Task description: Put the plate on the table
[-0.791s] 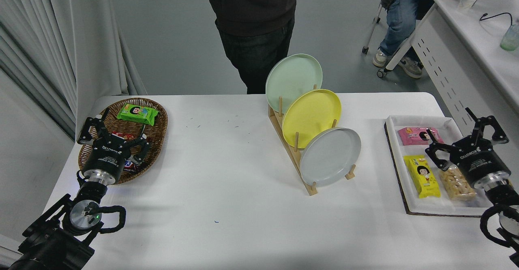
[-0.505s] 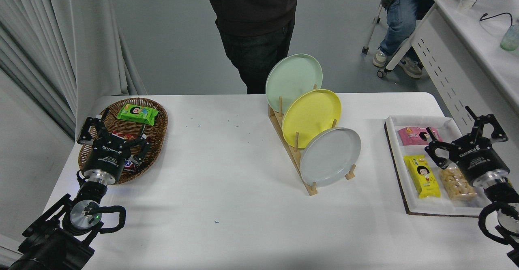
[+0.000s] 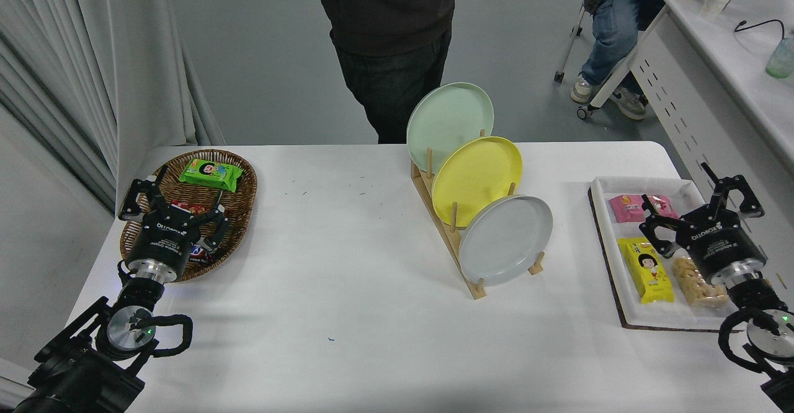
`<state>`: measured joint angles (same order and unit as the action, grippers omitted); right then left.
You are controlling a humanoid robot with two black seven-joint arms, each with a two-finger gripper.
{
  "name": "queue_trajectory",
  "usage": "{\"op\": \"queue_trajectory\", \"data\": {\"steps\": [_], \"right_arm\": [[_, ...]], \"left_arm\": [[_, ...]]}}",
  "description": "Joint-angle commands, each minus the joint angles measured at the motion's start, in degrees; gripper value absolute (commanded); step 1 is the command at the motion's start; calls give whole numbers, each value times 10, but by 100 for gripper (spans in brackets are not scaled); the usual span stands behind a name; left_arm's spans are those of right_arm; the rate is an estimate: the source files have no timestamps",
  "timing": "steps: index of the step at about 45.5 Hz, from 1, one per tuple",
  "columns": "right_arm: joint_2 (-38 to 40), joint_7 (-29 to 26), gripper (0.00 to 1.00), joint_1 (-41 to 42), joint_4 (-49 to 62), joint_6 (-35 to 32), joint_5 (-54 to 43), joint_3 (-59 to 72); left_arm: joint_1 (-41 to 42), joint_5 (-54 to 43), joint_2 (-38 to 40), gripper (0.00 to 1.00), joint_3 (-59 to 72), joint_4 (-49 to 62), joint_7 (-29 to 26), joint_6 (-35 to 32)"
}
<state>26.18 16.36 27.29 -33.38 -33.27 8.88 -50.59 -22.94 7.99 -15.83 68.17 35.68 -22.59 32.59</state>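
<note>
The pale grey plate (image 3: pixel 505 239) stands on edge in the front slot of a wooden rack (image 3: pixel 448 239) near the middle of the white table (image 3: pixel 347 289). A yellow plate (image 3: pixel 476 180) and a mint-green plate (image 3: pixel 450 121) stand behind it in the same rack. My right gripper (image 3: pixel 691 193) is open and empty, over the white tray at the right, well right of the grey plate. My left gripper (image 3: pixel 173 193) is open and parked at the lower left over the wicker basket.
A wicker basket (image 3: pixel 242 196) with snack packets sits at the left. A white tray (image 3: pixel 605 214) with pink, yellow and clear snack packs sits at the right. A person (image 3: pixel 388 41) stands at the far edge; another sits at the upper right by a white desk.
My right gripper has moved slightly left over the tray. The plates and my left arm have not moved.
</note>
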Motion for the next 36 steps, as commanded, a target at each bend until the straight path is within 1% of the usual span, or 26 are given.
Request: {"op": "queue_trajectory", "data": {"steps": [1,26,31,36], "right_arm": [[-6,1,100,0,2,0,0,-2],[-3,1,100,2,2,0,1,-2],[-6,1,100,23,26,1,1,7],[-2,1,100,45,23,4,1,28]], "left_arm": [[0,0,0,98,-1,0,0,-1],[0,0,0,98,0,0,0,0],[0,0,0,98,-1,0,0,0],[0,-1,-1,98,0,0,0,-1]]}}
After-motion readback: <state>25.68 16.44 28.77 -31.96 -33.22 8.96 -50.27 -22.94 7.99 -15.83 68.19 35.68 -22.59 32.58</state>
